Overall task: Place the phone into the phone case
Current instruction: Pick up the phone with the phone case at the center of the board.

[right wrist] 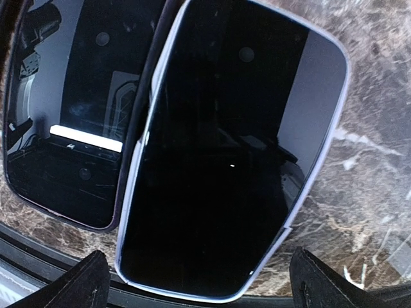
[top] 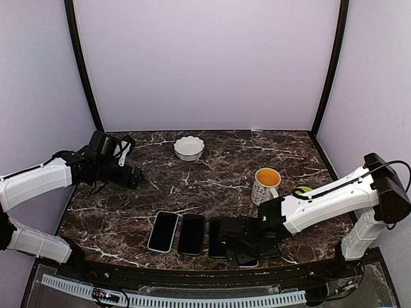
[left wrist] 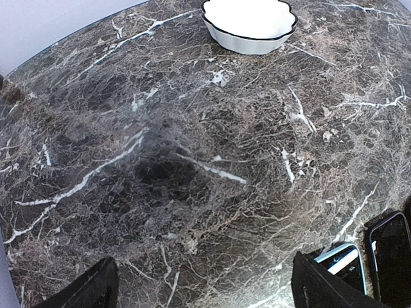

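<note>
In the right wrist view a black-screened phone point(right wrist: 231, 147) lies inside a pale lavender case whose rim point(right wrist: 324, 154) frames it; a small step shows in the rim at lower right. My right gripper point(right wrist: 205, 292) is open right above it, fingertips point(right wrist: 87, 285) on either side of its near end. A second dark phone point(right wrist: 64, 115) lies touching its left edge. In the top view my right gripper point(top: 241, 249) covers these at the table's front. My left gripper point(top: 133, 177) is open and empty at the far left, over bare marble point(left wrist: 192, 173).
A phone in a light-blue case point(top: 163, 231) and a black phone point(top: 191, 233) lie side by side at the front, also in the left wrist view point(left wrist: 347, 263). A white bowl point(top: 189, 147) stands at the back, a yellow-lined mug point(top: 265, 185) right of centre. The table's front edge point(right wrist: 38, 250) is close.
</note>
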Controlling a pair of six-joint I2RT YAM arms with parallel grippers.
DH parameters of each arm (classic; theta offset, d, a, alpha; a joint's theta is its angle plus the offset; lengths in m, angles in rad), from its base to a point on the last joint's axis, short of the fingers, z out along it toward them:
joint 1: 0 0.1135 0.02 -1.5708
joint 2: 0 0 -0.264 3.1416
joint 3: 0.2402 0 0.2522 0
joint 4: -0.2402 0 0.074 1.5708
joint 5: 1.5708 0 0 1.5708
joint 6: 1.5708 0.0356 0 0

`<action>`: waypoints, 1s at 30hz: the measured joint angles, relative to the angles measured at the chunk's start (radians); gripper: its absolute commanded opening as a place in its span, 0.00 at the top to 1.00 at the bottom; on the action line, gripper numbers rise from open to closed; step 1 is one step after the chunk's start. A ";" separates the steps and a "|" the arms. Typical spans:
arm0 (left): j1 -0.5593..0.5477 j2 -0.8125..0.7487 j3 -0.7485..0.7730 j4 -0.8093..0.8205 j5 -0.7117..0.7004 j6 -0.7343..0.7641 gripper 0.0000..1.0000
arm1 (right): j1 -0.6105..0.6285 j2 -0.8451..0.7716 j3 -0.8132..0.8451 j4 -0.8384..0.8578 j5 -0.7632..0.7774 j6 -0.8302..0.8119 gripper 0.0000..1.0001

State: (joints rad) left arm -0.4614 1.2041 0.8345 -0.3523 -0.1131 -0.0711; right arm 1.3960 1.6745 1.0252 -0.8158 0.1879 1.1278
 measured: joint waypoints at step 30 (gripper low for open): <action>0.000 0.000 0.000 0.000 0.009 0.001 0.04 | -0.049 -0.059 -0.137 0.066 -0.021 -0.020 0.02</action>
State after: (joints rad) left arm -0.4614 1.2041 0.8345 -0.3519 -0.1043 -0.0704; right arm 1.3472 1.6154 0.8886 -0.7494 0.1665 1.1076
